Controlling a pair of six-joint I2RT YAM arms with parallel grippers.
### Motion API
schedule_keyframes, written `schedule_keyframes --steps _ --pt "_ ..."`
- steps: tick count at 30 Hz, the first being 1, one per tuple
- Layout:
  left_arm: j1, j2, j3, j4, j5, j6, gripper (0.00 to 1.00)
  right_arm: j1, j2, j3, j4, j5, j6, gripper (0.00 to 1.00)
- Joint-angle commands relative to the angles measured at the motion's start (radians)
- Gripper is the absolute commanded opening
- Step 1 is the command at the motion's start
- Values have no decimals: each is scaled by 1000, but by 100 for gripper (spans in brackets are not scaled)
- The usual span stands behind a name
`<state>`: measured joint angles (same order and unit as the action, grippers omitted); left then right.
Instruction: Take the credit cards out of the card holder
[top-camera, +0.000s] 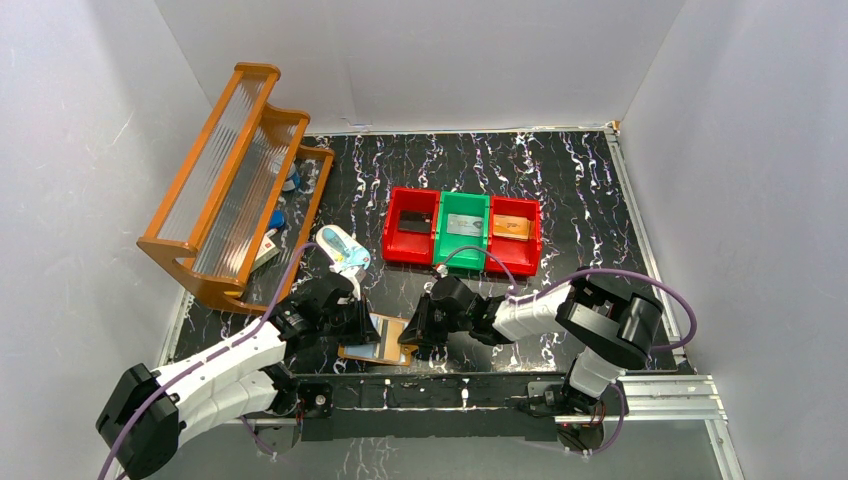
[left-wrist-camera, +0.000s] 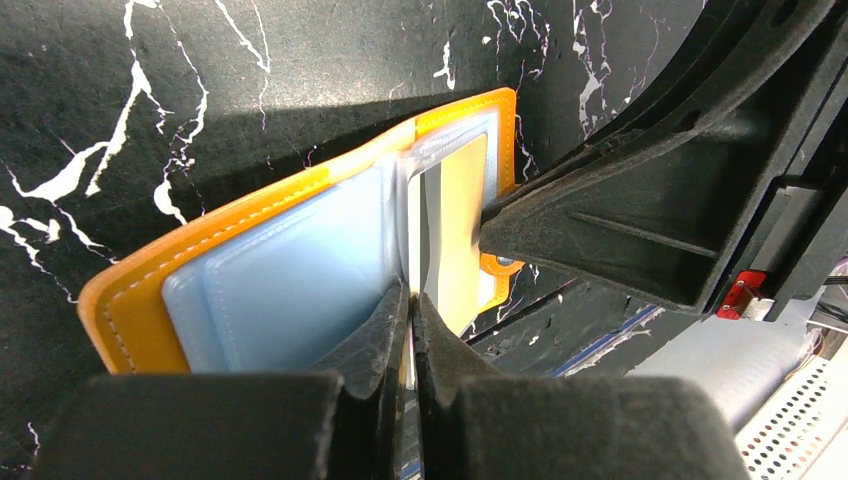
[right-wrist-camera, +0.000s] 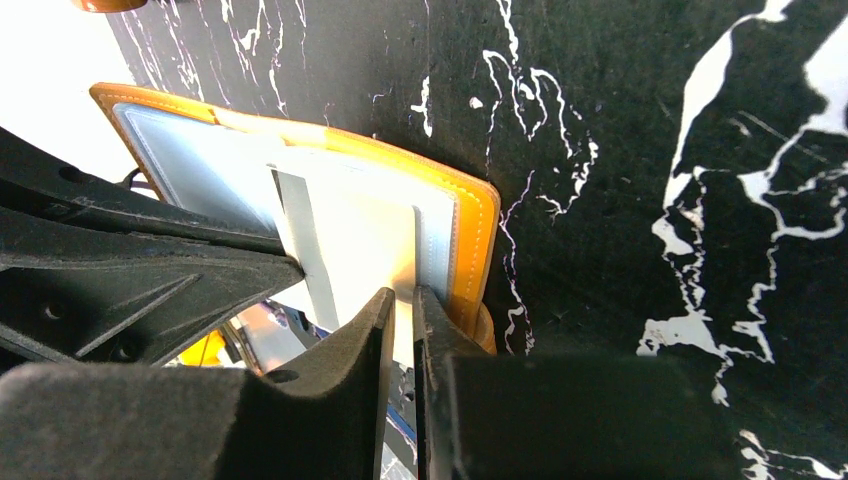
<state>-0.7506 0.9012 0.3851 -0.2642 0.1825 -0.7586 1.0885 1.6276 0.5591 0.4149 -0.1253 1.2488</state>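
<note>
- Pinching the credit card (left-wrist-camera: 460, 240) edge, left jaws are gripping tight (stiff, slick, light).
- Right jaws, narrow, are pinning the floppy card holder (left-wrist-camera: 125, 310).

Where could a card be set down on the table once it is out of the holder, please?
Bare tabletop lies right of the bins, toward the right wall, and in the strip behind them. Crowded: the near edge around the card holder, and the left, by the wooden rack and oval item.
</note>
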Motion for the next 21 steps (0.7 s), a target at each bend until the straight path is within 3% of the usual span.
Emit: schedule_keyframes --steps 1,9,15,21 --pt "-12 -19 49 -60 -7 19 0 -15 45 -19 -218 110 -77 22" --pt "-12 -35 17 -2 8 -10 0 -27 40 -22 -224 106 -88 24" --pt "-13 12 -51 137 89 -65 0 -30 56 -3 -226 84 -111 25" --pt "-12 73 -106 239 126 -121 6 -33 66 8 -229 78 -118 25"
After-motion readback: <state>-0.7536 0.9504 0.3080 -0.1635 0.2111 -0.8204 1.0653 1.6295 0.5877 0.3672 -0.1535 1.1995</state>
